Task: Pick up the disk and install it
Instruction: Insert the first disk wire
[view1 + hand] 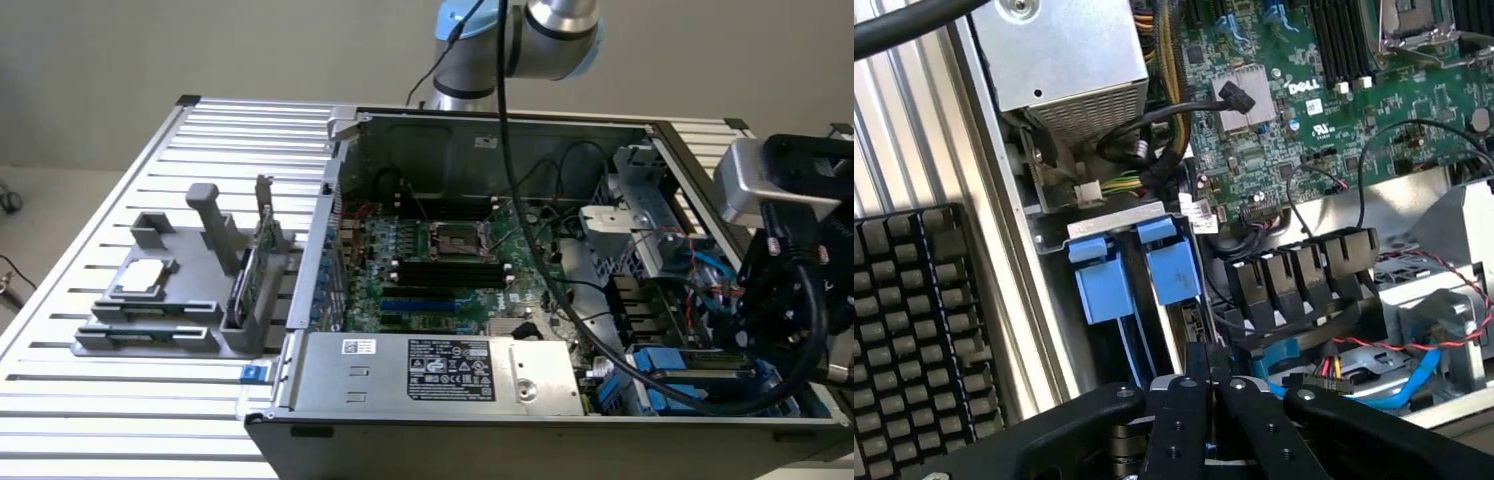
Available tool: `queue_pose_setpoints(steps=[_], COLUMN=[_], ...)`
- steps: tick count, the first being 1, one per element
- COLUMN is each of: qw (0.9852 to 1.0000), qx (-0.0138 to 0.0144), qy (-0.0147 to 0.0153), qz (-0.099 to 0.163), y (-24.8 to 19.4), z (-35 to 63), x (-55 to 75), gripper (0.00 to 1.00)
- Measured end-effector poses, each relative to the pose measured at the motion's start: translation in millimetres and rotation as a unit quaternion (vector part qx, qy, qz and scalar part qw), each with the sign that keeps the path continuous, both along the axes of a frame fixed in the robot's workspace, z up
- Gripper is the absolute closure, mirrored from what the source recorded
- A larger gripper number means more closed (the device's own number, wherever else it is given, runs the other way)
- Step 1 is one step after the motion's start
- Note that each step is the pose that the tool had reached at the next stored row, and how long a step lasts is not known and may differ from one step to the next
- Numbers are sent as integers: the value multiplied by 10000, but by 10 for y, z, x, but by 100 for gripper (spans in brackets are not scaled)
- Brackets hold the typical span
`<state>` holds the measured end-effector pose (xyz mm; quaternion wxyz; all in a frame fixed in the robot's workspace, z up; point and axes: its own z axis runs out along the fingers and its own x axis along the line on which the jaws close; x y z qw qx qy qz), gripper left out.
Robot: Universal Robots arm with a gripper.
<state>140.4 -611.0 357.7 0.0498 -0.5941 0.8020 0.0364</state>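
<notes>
exterior view: one arm reaches over one open computer case from behind, its wrist end low over the corner at the exterior view's right. one grey fixture beside the case holds one square chip and one green card.

wrist view: one gripper hangs over the drive bay, jaws pressed together and pinching nothing. the disk sits slotted in the bay just beyond the tips, beside a second blue carrier.
</notes>
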Motion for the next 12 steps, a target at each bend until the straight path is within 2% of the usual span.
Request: queue_pose_setpoints(steps=[6,12], qw=[9992,9969], qx=[2,1], qy=[0,2], qz=[-395,-790], y=[0,0], z=[17,32], x=[0,0], gripper=[89,89])
